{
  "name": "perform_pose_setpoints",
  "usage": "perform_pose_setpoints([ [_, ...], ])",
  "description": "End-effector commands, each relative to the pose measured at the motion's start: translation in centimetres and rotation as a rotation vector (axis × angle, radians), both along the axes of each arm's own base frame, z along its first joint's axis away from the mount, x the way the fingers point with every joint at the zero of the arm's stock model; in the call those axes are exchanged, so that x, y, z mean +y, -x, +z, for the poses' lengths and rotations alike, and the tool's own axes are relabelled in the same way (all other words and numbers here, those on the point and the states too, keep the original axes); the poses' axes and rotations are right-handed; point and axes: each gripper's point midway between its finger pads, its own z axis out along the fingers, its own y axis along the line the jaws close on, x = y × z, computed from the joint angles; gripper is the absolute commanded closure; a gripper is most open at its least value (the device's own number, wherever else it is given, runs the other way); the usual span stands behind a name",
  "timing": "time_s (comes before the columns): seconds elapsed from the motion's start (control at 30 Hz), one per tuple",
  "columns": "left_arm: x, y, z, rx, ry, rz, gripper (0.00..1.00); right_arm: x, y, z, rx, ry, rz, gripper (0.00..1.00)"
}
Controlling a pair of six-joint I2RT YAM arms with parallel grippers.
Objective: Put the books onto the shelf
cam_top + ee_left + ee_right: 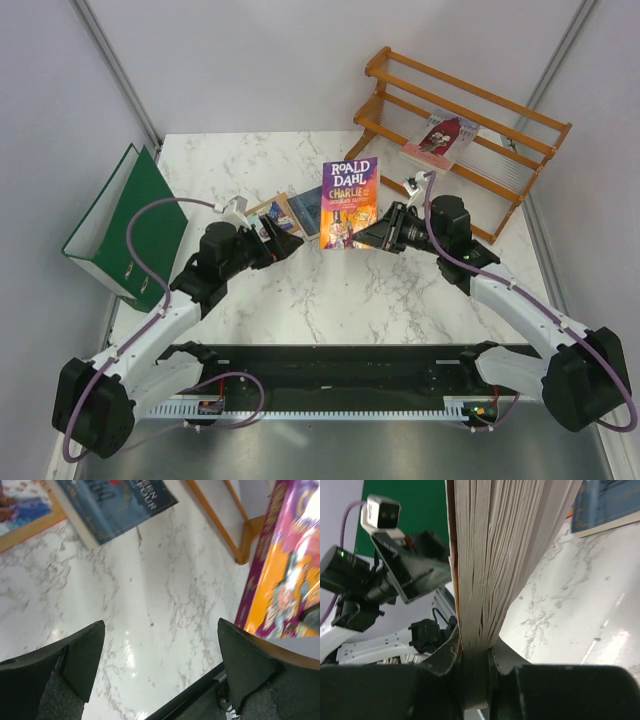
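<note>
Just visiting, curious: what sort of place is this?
Likely a robot test booth: plain grey walls enclose one marble-patterned table, two robot arms are bolted at its edge, with props like a wooden shelf.

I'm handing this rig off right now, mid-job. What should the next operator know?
Left hand: open, empty, well above the table.
Right hand: shut on the purple-and-yellow book, holding it upright near mid-table.
Done: at least one book rests on the shelf.
Left: shelve the held book, then the dark blue book and tan book, both lying flat on the table. I cannot make out a fifth book.
</note>
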Motion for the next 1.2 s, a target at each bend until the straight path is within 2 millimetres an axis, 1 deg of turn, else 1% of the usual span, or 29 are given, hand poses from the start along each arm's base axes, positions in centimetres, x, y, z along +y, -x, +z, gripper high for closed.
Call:
perform_pose_setpoints([
  [0.0,1.5,2.0,-3.4,0.085,-0.031,0.038,0.00,-2.0,-3.3,0.8,-0.031,0.056,-0.064,0.98],
  [0.07,1.4,2.8,-3.0,0.073,-0.010,0.022,0.00,-2.8,-4.4,0.6,-0.014,0.058,-0.089,0.98],
  [0.1,1.5,3.3,-3.4,0.077,-0.008,0.016,0.00,-3.6,-5.6,0.6,-0.006,0.059,-0.115,0.99],
  [0.13,1.6,3.6,-3.6,0.083,-0.009,0.012,0.00,-3.9,-6.1,0.6,-0.003,0.059,-0.125,0.99],
  [0.17,1.6,3.9,-3.1,0.067,0.005,0.007,0.00,-4.3,-6.6,0.7,-0.004,0.059,-0.133,0.99],
  [0.2,1.7,4.3,-3.6,0.075,0.004,0.007,0.00,-4.8,-7.6,1.1,-0.007,0.055,-0.146,0.99],
  [0.23,1.8,4.5,-3.7,0.078,0.002,0.005,0.00,-5.1,-8.0,1.3,-0.011,0.056,-0.151,0.98],
  [0.27,2.0,4.7,-3.9,0.080,0.002,0.007,0.00,-5.8,-9.0,2.1,-0.027,0.052,-0.172,0.98],
  [0.3,2.0,5.0,-3.8,0.075,0.003,0.003,0.00,-6.1,-9.6,1.8,-0.017,0.056,-0.181,0.98],
  [0.33,2.1,5.1,-3.9,0.071,0.001,0.002,0.00,-6.5,-9.9,1.9,-0.009,0.053,-0.185,0.98],
  [0.37,2.1,5.3,-4.1,0.076,0.003,-0.002,0.00,-7.4,-10.8,2.4,-0.010,0.043,-0.206,0.98],
  [0.4,2.1,5.5,-4.1,0.072,0.004,-0.010,0.00,-7.8,-11.3,2.1,0.008,0.041,-0.212,0.98],
  [0.43,2.0,5.6,-4.2,0.076,0.006,-0.015,0.00,-8.0,-11.5,2.1,0.017,0.036,-0.212,0.98],
  [0.47,2.0,5.8,-4.4,0.075,0.006,-0.019,0.00,-8.8,-12.2,2.5,0.016,0.030,-0.235,0.98],
  [0.5,2.1,5.8,-4.4,0.076,0.010,-0.017,0.00,-9.1,-12.5,2.3,0.028,0.028,-0.240,0.98],
  [0.63,2.1,6.2,-4.8,0.081,0.012,-0.022,0.00,-9.9,-13.4,2.5,0.052,0.013,-0.263,0.98],
  [0.77,2.1,6.4,-5.1,0.091,0.011,-0.024,0.00,-10.7,-14.3,3.1,0.043,0.014,-0.300,0.98],
  [0.9,2.2,6.4,-5.2,0.093,0.006,-0.027,0.00,-11.3,-14.7,3.3,0.060,0.022,-0.330,0.97],
  [1.07,2.2,6.5,-5.3,0.094,0.003,-0.030,0.00,-11.7,-15.0,4.5,0.041,0.026,-0.348,0.97],
  [1.17,2.1,6.5,-5.2,0.089,0.002,-0.034,0.00,-12.3,-15.4,5.0,0.037,0.027,-0.381,0.97],
])
